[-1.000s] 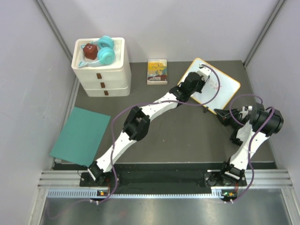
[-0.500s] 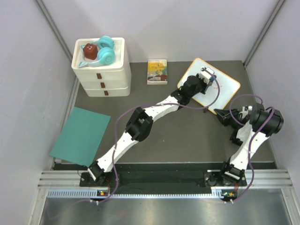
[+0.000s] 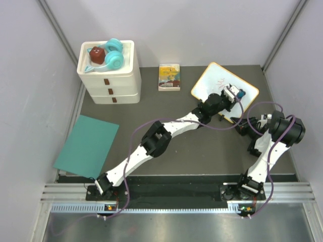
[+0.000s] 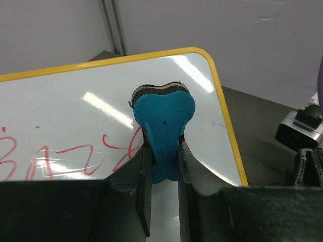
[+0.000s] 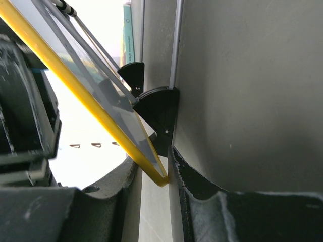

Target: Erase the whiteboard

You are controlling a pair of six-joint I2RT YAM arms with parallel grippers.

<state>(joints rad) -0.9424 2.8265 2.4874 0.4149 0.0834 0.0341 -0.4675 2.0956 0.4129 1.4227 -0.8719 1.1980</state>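
The whiteboard (image 3: 213, 81), white with a yellow frame, stands tilted at the back right. My left gripper (image 3: 233, 93) is shut on a blue eraser (image 3: 241, 93) and presses it on the board near its right end. In the left wrist view the eraser (image 4: 164, 118) sits between my fingers (image 4: 136, 176), with red scribbles (image 4: 60, 156) on the board (image 4: 75, 101) to its left. My right gripper (image 3: 240, 126) is shut on the board's near corner. The right wrist view shows the yellow frame (image 5: 108, 123) pinched between the jaws of that gripper (image 5: 154, 169), beside the black feet (image 5: 159, 108).
A white drawer unit (image 3: 110, 80) with teal headphones (image 3: 113, 56) and a dark red object on top stands at the back left. A small yellow picture book (image 3: 169, 76) lies behind the middle. A teal sheet (image 3: 87, 146) lies at the left. Grey walls close in.
My left gripper has slid to the right across the board with the eraser, from the upper middle to the right end. The right arm and the board have not moved.
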